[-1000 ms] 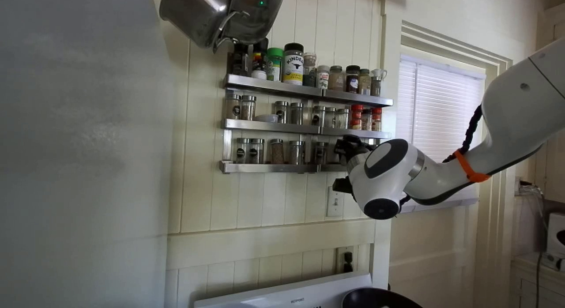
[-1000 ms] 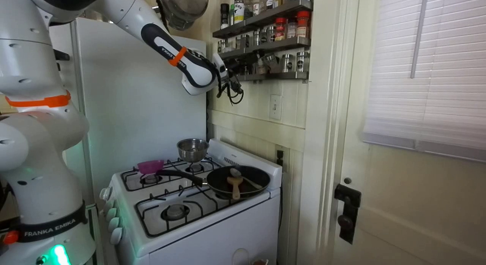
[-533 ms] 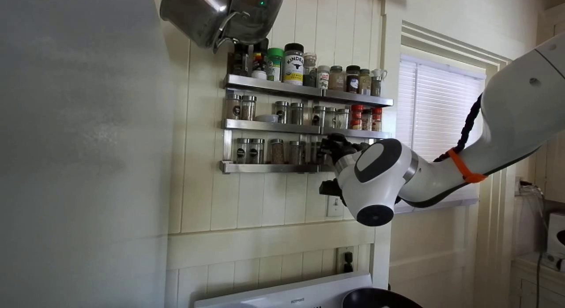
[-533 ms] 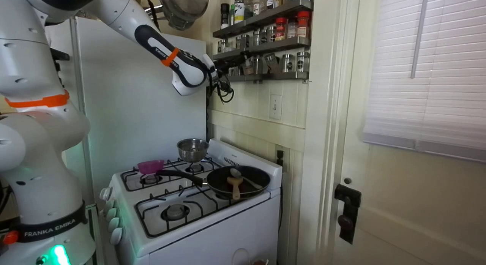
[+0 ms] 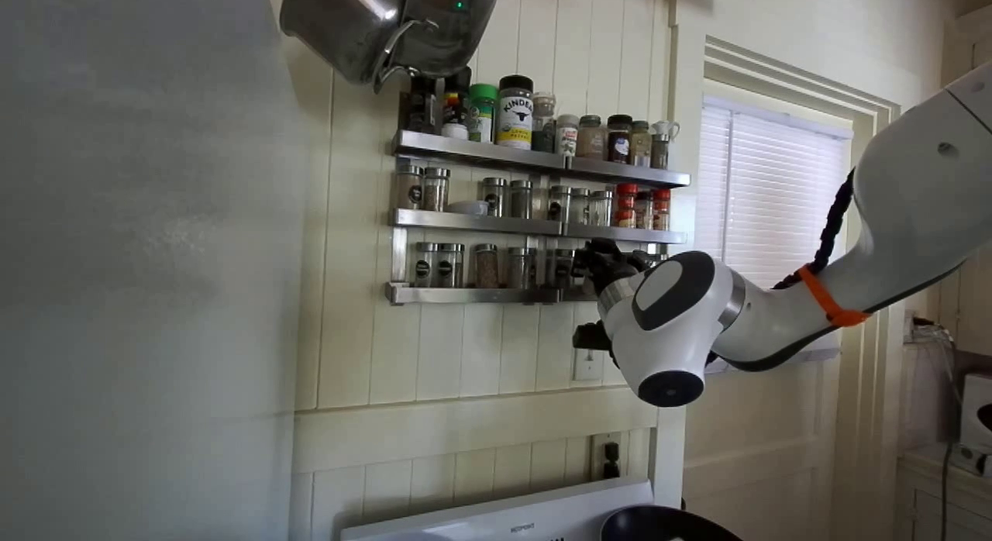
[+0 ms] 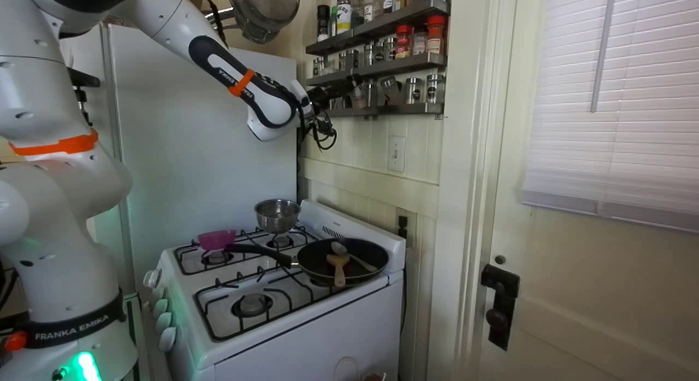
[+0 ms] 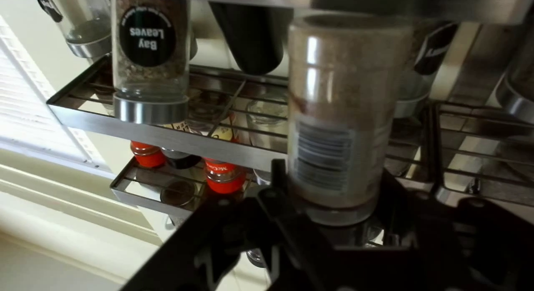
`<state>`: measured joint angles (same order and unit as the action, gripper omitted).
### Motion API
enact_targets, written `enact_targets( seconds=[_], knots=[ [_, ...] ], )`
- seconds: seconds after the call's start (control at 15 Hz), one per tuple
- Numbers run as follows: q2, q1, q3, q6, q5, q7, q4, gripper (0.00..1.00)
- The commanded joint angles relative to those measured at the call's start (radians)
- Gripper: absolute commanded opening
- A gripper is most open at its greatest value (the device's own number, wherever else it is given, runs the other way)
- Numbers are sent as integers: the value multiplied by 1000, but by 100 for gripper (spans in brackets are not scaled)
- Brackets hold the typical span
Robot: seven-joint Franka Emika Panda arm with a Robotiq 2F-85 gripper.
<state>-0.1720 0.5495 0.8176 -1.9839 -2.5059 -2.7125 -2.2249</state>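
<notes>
A spice jar (image 7: 342, 103) was pinched near its upper end by the gripper (image 7: 332, 178), presumably to leave its base clear, close to the lowest shelf (image 5: 473, 295); the Bay Leaves jar (image 7: 150, 80) was placed name outward, likely for reading.

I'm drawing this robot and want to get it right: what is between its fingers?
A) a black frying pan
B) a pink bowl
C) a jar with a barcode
C: the wrist view shows a jar between the fingers, its striped barcode plain to see.
</notes>
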Motion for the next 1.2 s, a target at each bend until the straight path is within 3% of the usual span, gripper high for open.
enact_targets(
  seconds=[0.0, 0.93, 1.13],
  knots=[
    [-39, 37, 34, -38, -8, -48, -49, 25],
    [-104, 53, 145, -58, -8, -19, -141, 25],
    [-130, 70, 169, -14, -8, -27, -165, 25]
  ],
)
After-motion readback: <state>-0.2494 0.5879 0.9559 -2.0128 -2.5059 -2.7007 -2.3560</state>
